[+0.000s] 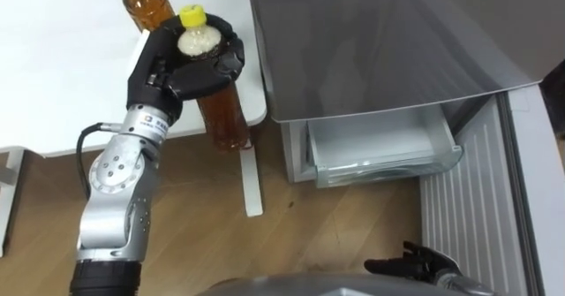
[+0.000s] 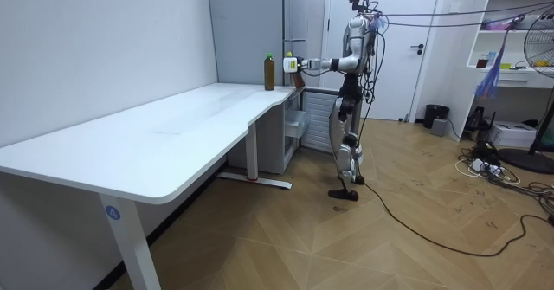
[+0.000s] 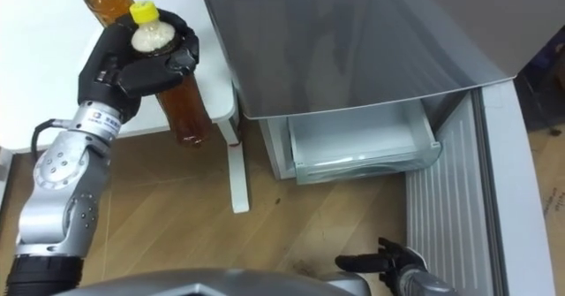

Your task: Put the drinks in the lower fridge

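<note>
Nearest, at 5 o'clock in the left eye view, the right hand (image 1: 415, 262) hangs low over the wooden floor (image 1: 353, 225), fingers loosely straight and holding nothing. At 10 o'clock the left hand (image 1: 190, 66) is wrapped round the neck of a yellow-capped tea bottle (image 1: 221, 110), whose base shows past the near edge of the white counter (image 1: 53, 66). A green-capped tea bottle (image 1: 146, 9) stands on the counter just beyond it (at 11 o'clock). The grey fridge (image 1: 380, 40) fills 1 o'clock, its lower door (image 1: 468, 208) swung open on a clear drawer (image 1: 380, 155).

From the room view, the robot stands upright at the counter's far end, left arm stretched toward 9 o'clock, holding the yellow-capped bottle beside the green-capped one.
</note>
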Robot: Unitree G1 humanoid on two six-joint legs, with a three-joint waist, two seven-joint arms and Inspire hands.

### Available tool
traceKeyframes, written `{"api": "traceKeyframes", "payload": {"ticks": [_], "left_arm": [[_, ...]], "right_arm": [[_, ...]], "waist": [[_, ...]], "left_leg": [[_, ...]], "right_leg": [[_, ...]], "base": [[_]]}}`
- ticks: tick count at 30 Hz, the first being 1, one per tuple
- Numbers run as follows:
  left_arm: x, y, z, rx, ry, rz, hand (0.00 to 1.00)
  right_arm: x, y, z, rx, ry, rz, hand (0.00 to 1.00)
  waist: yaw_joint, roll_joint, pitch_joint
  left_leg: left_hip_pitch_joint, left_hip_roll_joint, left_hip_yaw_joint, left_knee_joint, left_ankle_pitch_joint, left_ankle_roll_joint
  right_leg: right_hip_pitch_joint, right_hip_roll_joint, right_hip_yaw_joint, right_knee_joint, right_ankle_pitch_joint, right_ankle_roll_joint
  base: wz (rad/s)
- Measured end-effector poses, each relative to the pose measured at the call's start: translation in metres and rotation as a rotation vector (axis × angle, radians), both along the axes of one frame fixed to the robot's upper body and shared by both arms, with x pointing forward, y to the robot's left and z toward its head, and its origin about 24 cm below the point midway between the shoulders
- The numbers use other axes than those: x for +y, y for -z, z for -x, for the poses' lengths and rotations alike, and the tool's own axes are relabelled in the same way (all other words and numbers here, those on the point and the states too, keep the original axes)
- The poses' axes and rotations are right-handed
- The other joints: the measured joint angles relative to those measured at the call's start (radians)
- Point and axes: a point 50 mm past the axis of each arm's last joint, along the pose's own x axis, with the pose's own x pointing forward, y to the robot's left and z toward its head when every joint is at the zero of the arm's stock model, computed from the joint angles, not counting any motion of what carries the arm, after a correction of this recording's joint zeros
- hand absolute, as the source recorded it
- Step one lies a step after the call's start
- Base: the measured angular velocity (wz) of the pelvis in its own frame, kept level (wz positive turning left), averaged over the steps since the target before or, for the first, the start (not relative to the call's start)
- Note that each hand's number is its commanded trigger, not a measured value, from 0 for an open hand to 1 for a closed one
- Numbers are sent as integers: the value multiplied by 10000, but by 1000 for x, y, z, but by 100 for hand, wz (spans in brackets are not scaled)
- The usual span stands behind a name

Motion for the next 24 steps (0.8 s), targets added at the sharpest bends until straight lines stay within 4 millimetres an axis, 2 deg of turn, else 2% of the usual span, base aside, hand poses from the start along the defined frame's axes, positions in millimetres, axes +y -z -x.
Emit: {"api": "traceKeyframes", "payload": {"ticks": [6,10,24], "left_arm": [[0,0,0,25,22,-7,100],[0,0,0,32,78,-37,100],[-1,-1,0,-24,-172,-122,100]], "right_arm": [[0,0,0,-11,-3,-4,0],[3,1,2,7,-17,-37,0],[6,1,-4,-49,-416,321,0]], "waist": [[-1,-27,-39],[22,-123,-109],[87,-131,-111]], "left_leg": [[-127,-1,0,14,3,2],[-124,-2,-1,14,3,2],[-95,-8,-76,8,8,1]], "right_leg": [[-118,0,-18,10,1,-1],[-113,-1,-36,6,2,-2],[-18,0,-171,-5,2,-1]], "base": [[0],[0],[2]]}}
